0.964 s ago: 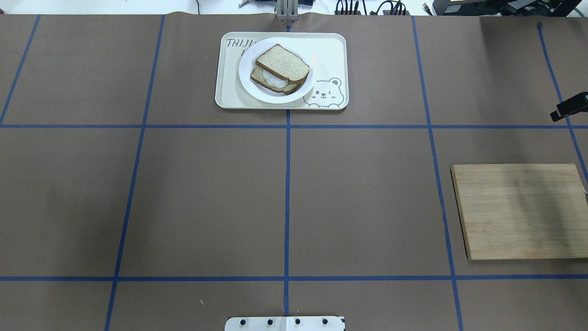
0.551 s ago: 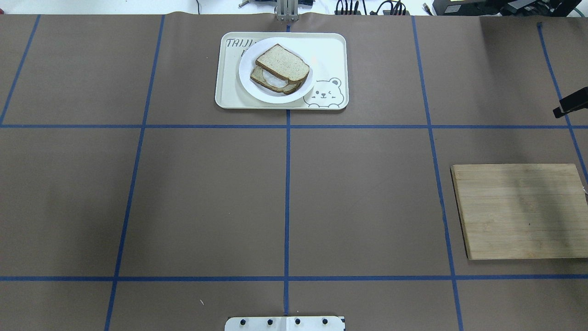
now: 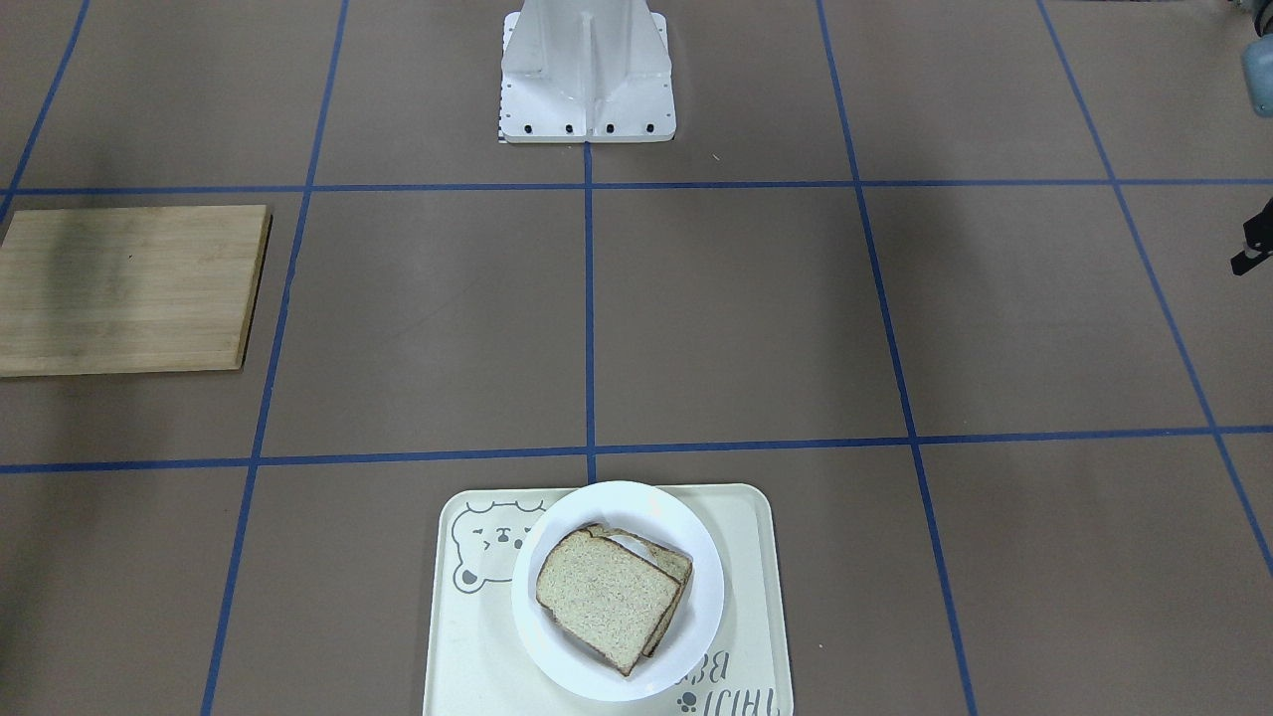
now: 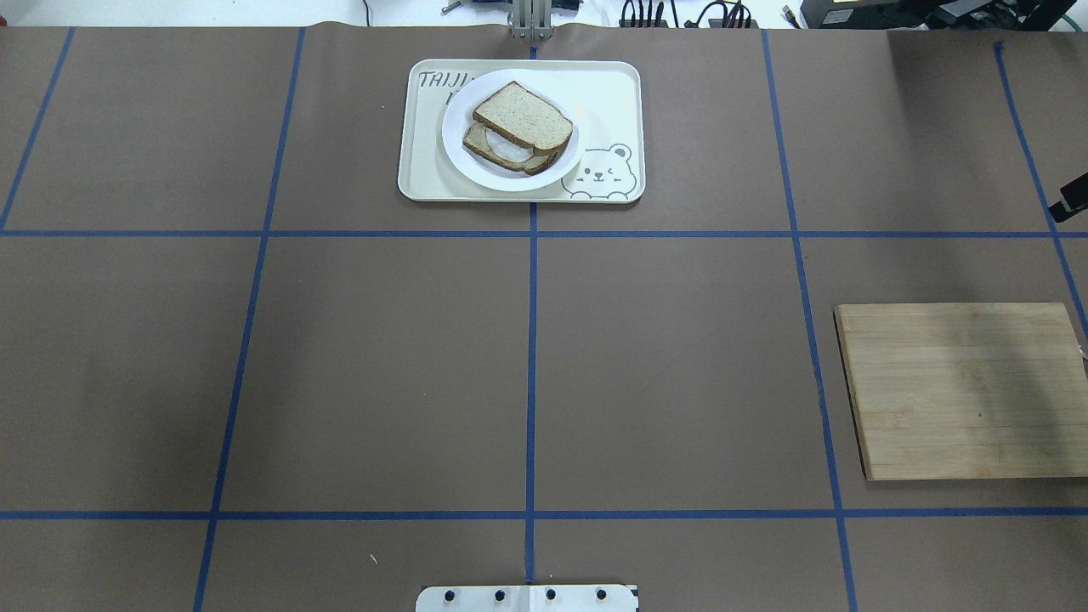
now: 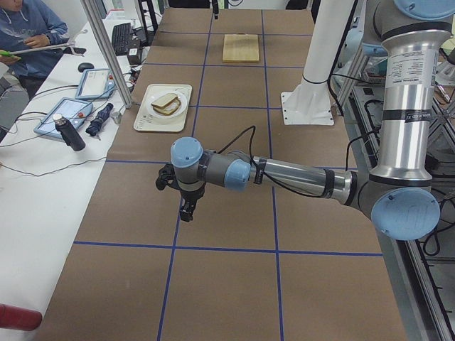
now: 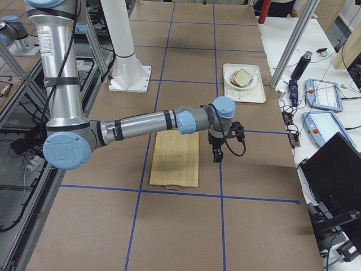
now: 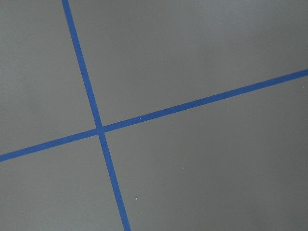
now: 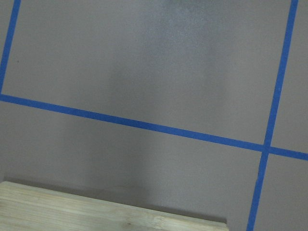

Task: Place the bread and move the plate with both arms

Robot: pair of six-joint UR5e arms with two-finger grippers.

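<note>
Overhead exterior view puts the plain square slice of pale speckled bread with a brown crust [image 4: 523, 116] on the round glossy white plate [image 4: 459, 157], lying askew across a second slice [image 4: 501, 153] whose pale topping peeks out beneath it. The plate sits inside the rectangular cream tray with a bear drawing [image 4: 612, 93], at the far middle of the brown paper-covered surface [image 4: 382, 357] with its blue tape grid. A rectangular pale wooden board [image 4: 960, 391] lies bare, well apart on the robot's right. Both arms hang out to the sides, far from the tray: the left gripper [image 5: 186, 209] over bare surface, the right gripper [image 6: 217, 153] just beyond the board's far edge; whether either is released or clenched I cannot tell, and neither appears to carry anything. The bread and plate steps look largely done. The likeliest trouble is the offset top slice: any uneven two-arm lift or a knock to the tray could slide it off, and the glossy rim may slip in a pinch.
</note>
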